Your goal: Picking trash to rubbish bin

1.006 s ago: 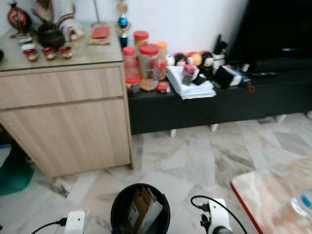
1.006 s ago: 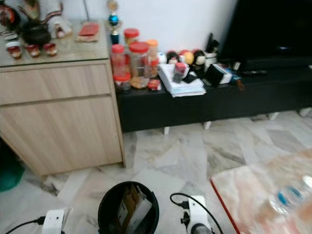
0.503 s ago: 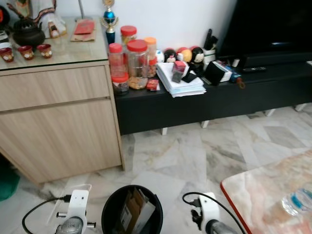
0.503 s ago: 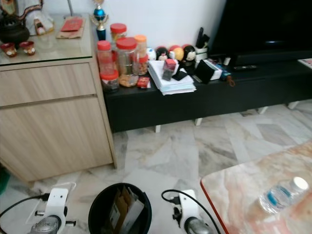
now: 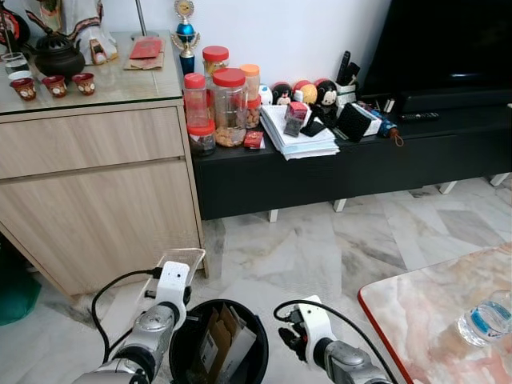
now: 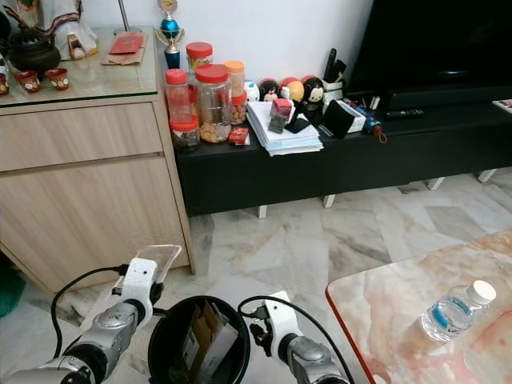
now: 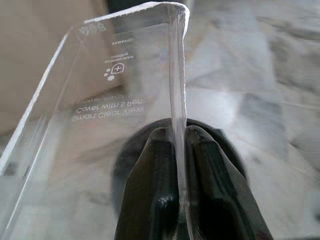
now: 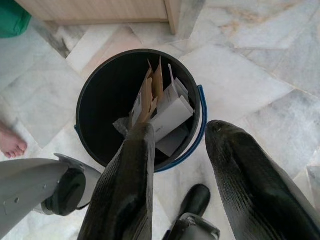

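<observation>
From the head, the black bin [image 5: 218,346] stands on pale marble floor [image 5: 320,248], low and central, with cardboard and white paper [image 5: 232,340] inside it. Left of the bin the left gripper [image 7: 181,165] is raised, holding a clear plastic box [image 5: 178,258] above and just left of the bin's rim. Right of the bin hangs the right arm, its cable looping over the wrist. Behind the bin is a light wooden cabinet [image 5: 96,192] carrying a dark teapot [image 5: 58,54] and small red cups. Right of the cabinet a low black TV bench [image 5: 360,160] holds red-lidded jars [image 5: 228,104], a stack of papers [image 5: 302,142] and round toys. At the bin's far right, a red-edged marble table [image 6: 416,320] carries a standing water bottle [image 6: 454,310].

The left wrist view shows the two black fingers [image 7: 155,190] pressed tight on one wall of the plastic box, printed lettering visible through it, the bin's dark opening behind.

In the right wrist view the right gripper [image 8: 182,165] has its fingers spread wide, grasping nothing, above the bin's near rim. The bin has a blue handle; a person's bare foot [image 8: 9,142] rests on the floor beside it.
</observation>
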Controlling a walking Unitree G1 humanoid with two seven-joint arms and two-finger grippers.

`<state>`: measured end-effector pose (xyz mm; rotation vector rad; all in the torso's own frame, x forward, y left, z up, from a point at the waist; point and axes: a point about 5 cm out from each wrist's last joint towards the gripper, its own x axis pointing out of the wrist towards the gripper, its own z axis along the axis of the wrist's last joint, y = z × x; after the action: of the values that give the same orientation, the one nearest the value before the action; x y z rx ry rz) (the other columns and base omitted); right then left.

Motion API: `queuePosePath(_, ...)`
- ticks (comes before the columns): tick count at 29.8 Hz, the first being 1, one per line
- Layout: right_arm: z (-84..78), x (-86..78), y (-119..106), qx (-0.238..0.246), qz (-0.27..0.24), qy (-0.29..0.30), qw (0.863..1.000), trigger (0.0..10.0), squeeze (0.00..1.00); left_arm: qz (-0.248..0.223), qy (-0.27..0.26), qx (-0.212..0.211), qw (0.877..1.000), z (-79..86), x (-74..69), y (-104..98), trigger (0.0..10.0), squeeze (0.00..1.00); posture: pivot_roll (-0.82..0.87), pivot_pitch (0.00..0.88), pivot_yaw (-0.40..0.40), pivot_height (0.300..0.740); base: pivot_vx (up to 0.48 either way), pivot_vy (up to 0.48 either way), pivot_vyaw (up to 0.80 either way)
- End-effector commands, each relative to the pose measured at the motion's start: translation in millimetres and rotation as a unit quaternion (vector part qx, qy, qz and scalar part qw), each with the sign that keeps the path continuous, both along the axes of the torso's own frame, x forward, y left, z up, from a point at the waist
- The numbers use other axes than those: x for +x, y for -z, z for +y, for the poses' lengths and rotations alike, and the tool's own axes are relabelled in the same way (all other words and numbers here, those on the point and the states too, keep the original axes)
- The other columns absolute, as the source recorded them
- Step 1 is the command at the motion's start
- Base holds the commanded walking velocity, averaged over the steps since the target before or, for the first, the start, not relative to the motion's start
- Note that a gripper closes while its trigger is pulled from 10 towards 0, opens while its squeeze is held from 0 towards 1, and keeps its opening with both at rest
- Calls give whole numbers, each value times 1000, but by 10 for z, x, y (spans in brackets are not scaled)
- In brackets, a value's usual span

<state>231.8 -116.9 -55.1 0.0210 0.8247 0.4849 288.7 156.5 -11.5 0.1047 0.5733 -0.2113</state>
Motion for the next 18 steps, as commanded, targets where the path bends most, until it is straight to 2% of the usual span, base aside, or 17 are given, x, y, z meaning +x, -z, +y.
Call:
queuePosePath(1,31,87,-64,3,-16,-7,1000,10000,0,4,25,-2,1000,-70,33,-24,10000,0,10,36,-63,740,0,0,0)
queuePosePath(3,41,102,-78,6,-20,-11,1000,10000,0,13,38,-19,999,-125,29,-19,10000,0,6,45,-64,740,0,0,0)
queuePosePath(5,26,156,-118,6,-40,3,999,10000,0,27,72,-65,995,-240,5,-10,10000,0,11,47,-65,740,0,0,0)
queuePosePath(7,22,176,-133,12,-44,14,999,10000,0,36,91,-81,992,-292,-14,-1,10000,0,12,52,-64,740,0,0,0)
queuePosePath(18,65,220,-170,16,-56,12,998,10000,0,80,156,-93,980,-452,-117,72,10000,0,20,65,-59,740,0,0,0)
